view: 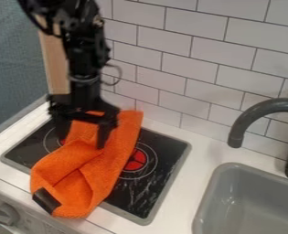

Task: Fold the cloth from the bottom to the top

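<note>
Right, so the gripper (pixel 82 131) is over the back half of the hob (pixel 155 194), hanging down from the arm (pixel 85 57), fingers well apart w/ orange cloth showing betw. them. No sign of a clamp on anything, tho I can't tell from here whether the tips touch the fabric. The cloth (pixel 103 160) runs on a slant, narrow end up back near the tiled wall (pixel 164 91), wide end down front, over the hob's edge & onto the counter (pixel 192 187). There's a dark patch (pixel 46 200) at its front-left corner, handy for telling which end is the bottom, I'd say. Lots of creases around a hollow in the front part, so it's lying bunched, not in a neat fold; bottom end isn't up at the top, so I'd call the job unfinished. That wide spread of the fingers makes sense either for letting go or for straddling a bit of fabric before a pinch, can't say which. If it's a pinch next, it prob. needs to go to the front edge, lift that & carry it back toward the wall. Risk, imo: soft stuff like this could ruck up or drag the whole lot along. Red ring (pixel 136 160) pokes out right beside the cloth, btw.
</note>
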Robot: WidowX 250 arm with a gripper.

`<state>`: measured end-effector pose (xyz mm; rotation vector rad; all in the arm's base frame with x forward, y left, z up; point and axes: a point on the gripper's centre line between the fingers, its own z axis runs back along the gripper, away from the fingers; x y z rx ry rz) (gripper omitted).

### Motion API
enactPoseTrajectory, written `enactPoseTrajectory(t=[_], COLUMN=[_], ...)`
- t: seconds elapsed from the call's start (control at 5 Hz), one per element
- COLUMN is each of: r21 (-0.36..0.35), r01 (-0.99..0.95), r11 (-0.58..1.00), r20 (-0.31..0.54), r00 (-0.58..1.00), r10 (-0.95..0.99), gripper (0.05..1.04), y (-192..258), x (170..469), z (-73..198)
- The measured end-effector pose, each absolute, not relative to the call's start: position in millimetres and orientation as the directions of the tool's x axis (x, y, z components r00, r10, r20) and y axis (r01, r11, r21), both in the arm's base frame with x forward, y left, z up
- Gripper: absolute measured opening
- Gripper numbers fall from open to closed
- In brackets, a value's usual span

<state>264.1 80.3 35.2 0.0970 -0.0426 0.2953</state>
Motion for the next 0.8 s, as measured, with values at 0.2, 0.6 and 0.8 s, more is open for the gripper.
enactPoseTrajectory(t=[0.2,0.6,0.8], r21=[0.106,0.159,0.172], r01=[-0.364,-0.496,-0.518], r11=[0.926,0.854,0.838], r20=[0.08,0.076,0.092], r00=[0.931,0.868,0.855], r10=[0.356,0.49,0.51], gripper=[0.999,0.999,0.999], y=[89,108,112], x=[248,209,208], z=[37,23,20])
